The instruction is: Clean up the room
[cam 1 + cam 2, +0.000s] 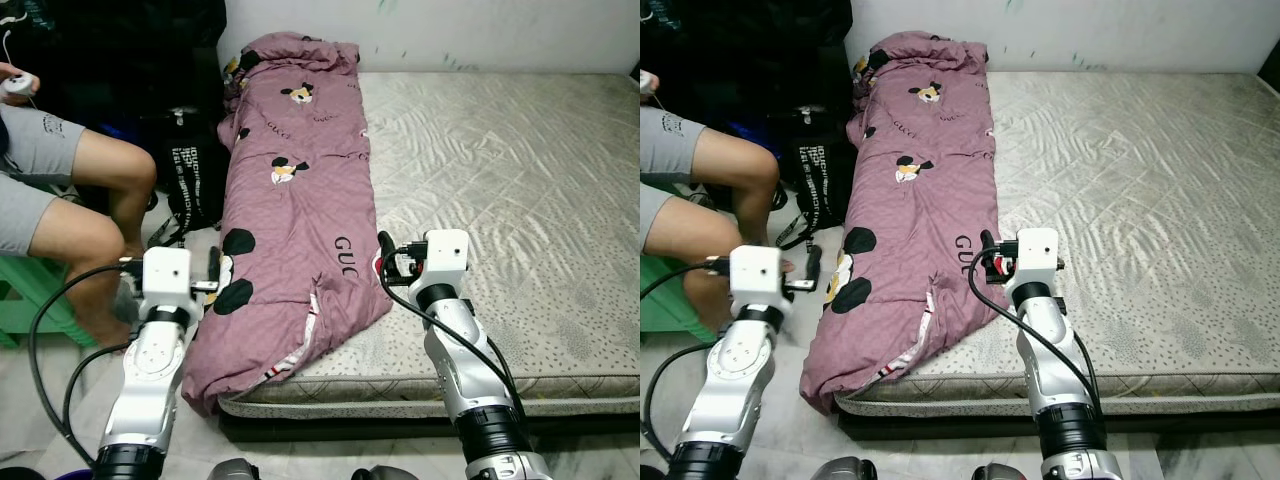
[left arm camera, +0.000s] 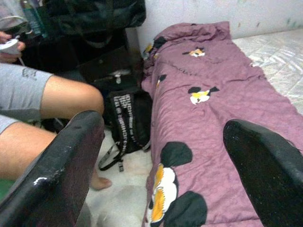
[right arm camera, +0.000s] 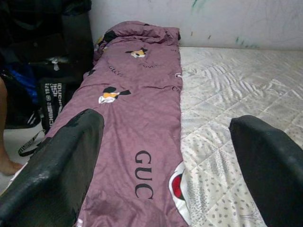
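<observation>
Closest to me are my two silver arms, raised over the foot of the bed. My left gripper [image 2: 161, 161] sits off the bed's left edge above the floor, fingers [image 2: 52, 175] spread wide with nothing between them. My right gripper [image 3: 165, 161] hovers near the right edge of the purple quilt [image 1: 295, 210], fingers [image 3: 57, 161] also parted and empty. The quilt, printed with cartoon mice and lettering, lies in a long strip down the left side of the mattress [image 1: 500, 180], its near corner drooping over the edge. Beside the bed a black bag [image 1: 195, 170] stands on the floor, and a bare-legged person sits on a green stool [image 1: 30, 295].
</observation>
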Controlling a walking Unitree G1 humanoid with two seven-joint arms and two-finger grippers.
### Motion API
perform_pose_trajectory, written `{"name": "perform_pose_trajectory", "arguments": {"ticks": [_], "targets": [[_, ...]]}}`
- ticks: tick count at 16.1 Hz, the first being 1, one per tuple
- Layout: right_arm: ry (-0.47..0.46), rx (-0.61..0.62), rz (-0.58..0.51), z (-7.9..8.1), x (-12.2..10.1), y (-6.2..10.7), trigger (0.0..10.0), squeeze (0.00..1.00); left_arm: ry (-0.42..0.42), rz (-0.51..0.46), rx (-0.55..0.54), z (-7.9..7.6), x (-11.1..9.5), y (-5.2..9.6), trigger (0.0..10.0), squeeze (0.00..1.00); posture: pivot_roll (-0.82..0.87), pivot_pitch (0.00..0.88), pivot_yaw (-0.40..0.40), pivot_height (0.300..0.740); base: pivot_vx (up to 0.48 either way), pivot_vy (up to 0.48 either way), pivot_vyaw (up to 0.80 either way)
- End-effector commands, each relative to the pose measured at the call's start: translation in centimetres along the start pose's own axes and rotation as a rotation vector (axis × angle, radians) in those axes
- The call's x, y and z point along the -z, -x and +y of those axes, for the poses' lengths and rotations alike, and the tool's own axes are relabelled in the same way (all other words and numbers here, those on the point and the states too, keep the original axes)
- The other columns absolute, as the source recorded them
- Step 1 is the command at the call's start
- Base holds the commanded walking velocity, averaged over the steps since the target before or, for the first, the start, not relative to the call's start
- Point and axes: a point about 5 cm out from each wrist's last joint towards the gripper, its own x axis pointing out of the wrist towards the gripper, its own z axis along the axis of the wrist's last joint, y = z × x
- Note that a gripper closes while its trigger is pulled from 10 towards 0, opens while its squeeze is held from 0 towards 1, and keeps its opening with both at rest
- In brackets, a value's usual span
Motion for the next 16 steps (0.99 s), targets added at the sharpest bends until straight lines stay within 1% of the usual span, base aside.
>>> {"name": "perform_pose_trajectory", "arguments": {"ticks": [1,2,5,7,9,11,16], "targets": [[-0.006,0.016,-0.005,-0.2,-0.1,0.1,10.0,0.0,0.023,0.04,-0.015,0.5,1.0,0.2,10.0,0.0,0.03,0.024,0.014,0.74,0.0,0.0,0.0],[-0.005,0.016,-0.009,-0.1,-0.2,0.2,10.0,0.0,0.044,0.055,-0.022,0.7,1.4,0.2,10.0,0.0,0.03,0.022,0.015,0.74,0.0,0.0,0.0],[-0.007,0.021,-0.036,-0.2,-0.9,0.7,10.0,0.0,0.001,0.021,-0.01,0.6,0.8,0.3,10.0,0.0,0.03,0.021,0.012,0.74,0.0,0.0,0.0],[-0.002,0.012,-0.027,0.0,-0.6,1.4,10.0,0.0,0.009,0.025,-0.014,0.7,1.0,0.4,10.0,0.0,0.03,0.021,0.01,0.74,0.0,0.0,0.0],[0.003,0.016,-0.014,0.0,-0.3,1.3,10.0,0.0,0.012,0.034,0.005,0.5,1.2,0.3,10.0,0.0,0.03,0.018,0.012,0.735,0.0,0.0,0.0],[0.0,0.013,-0.007,0.0,-0.3,1.4,10.0,0.0,0.009,0.032,0.006,0.4,1.2,0.4,10.0,0.0,0.03,0.018,0.012,0.721,0.0,0.0,0.0],[0.009,0.001,0.007,0.2,-0.3,1.5,10.0,0.0,0.018,0.039,0.008,0.4,1.3,0.4,10.0,0.0,0.03,0.027,0.006,0.666,0.0,0.0,0.0]]}}
